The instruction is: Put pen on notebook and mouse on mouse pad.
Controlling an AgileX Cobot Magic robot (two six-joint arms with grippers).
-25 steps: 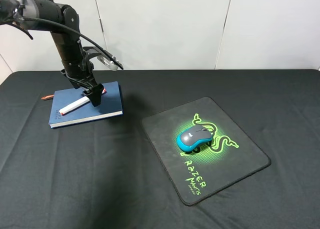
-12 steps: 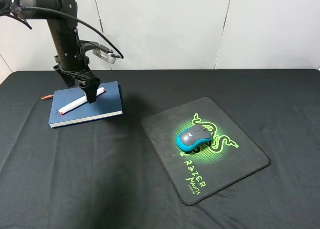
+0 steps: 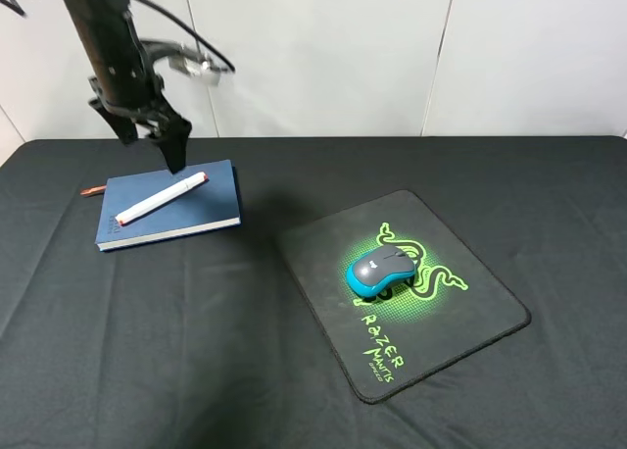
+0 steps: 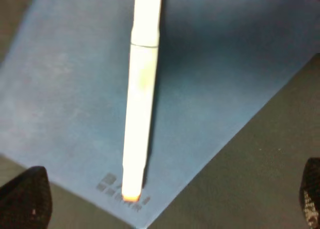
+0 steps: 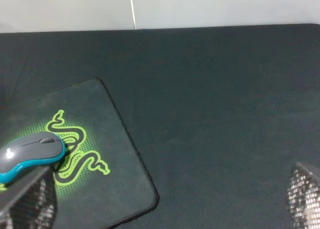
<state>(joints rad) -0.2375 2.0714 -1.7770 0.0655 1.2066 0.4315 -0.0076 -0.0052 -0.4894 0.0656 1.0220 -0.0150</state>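
- My work surface is a table [image 3: 196, 371] draped in black cloth — it fills the scene from the near edge to the far wall.
- The cloth lies mostly flat, with faint creases near the left corner.
- Behind it stands a white wall [image 3: 323, 57] of flat panels, split by thin dark seams — one leans slightly at centre-right.
- Light is even and soft, and shadows on the cloth stay faint.
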